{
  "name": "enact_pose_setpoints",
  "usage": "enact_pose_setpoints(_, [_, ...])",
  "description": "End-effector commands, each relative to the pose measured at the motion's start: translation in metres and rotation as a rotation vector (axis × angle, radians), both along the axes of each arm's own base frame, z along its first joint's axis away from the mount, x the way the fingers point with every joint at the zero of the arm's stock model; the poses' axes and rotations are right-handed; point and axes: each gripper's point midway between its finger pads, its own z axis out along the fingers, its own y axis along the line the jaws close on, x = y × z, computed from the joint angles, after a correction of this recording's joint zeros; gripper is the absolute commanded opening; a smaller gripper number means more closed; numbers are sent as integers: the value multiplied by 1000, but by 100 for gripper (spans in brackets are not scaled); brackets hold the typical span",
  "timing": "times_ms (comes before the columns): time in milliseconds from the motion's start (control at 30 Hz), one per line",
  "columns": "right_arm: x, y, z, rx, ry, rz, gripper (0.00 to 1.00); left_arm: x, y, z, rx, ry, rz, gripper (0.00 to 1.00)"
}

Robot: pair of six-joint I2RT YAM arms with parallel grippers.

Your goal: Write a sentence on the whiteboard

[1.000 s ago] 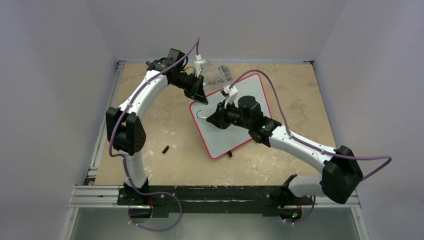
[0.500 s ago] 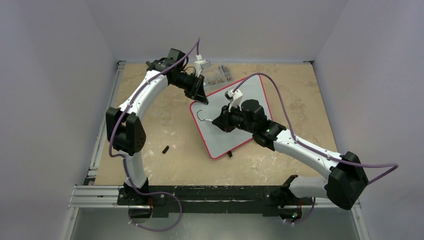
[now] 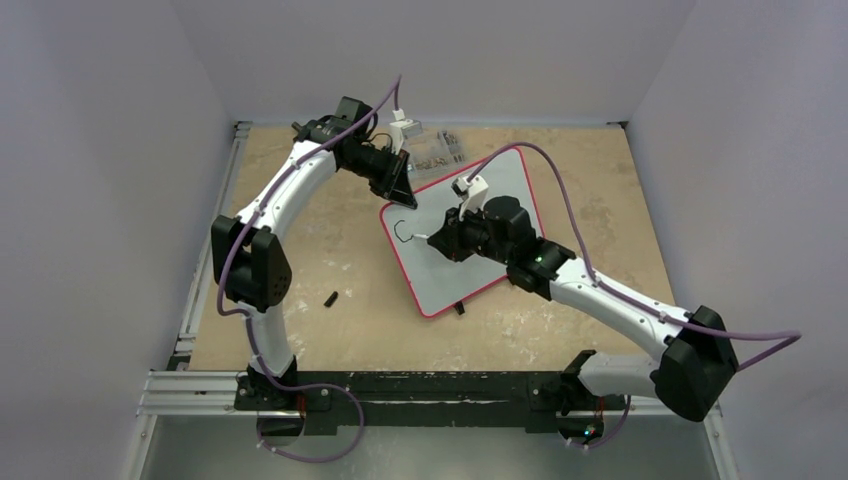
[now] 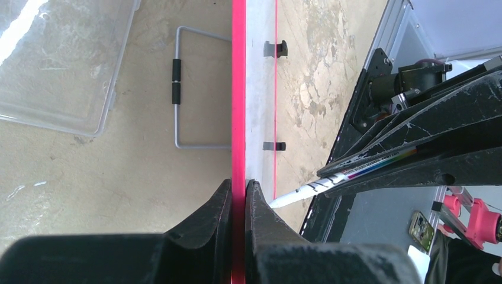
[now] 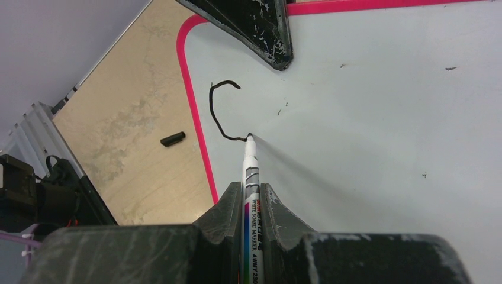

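The whiteboard (image 3: 445, 275), white with a pink frame, lies tilted on the tan table. My left gripper (image 3: 403, 192) is shut on its far-left frame edge (image 4: 238, 89), a finger on either side of it (image 4: 238, 183). My right gripper (image 3: 432, 238) is shut on a white board marker (image 5: 251, 171) over the board's left part. The marker's tip touches the board at the end of a curved black stroke (image 5: 216, 112), shaped like a C. One left finger (image 5: 260, 29) shows at the top of the right wrist view.
A clear plastic box (image 3: 435, 148) sits beyond the board's far corner. A grey wire bracket (image 4: 176, 89) lies beside the board's edge. A small black cap (image 3: 330, 298) lies on the table left of the board. Black feet (image 3: 459, 309) stick out from the near edge.
My right gripper has shifted slightly right with the marker, and the black stroke has grown from a short hook into a longer curve. The left gripper has stayed clamped.
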Motion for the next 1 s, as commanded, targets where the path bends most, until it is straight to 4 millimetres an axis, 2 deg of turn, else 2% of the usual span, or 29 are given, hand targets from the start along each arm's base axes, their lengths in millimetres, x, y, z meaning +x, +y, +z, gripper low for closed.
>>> enact_pose_setpoints(0, [0,-3,43,63,-85,-7,0,-15,-3,-10,77,-62,-65,0])
enact_pose_setpoints(200, [-7,-6,58,113,-99,-7,0,-15,4,-13,115,-82,-61,0])
enact_pose_setpoints(500, [-9,-16,62,129,-100,-48,0,-11,14,-8,157,-144,-17,0])
enact_pose_setpoints(967, [-15,-25,75,140,-156,-49,0,-20,11,-1,113,-136,-42,0])
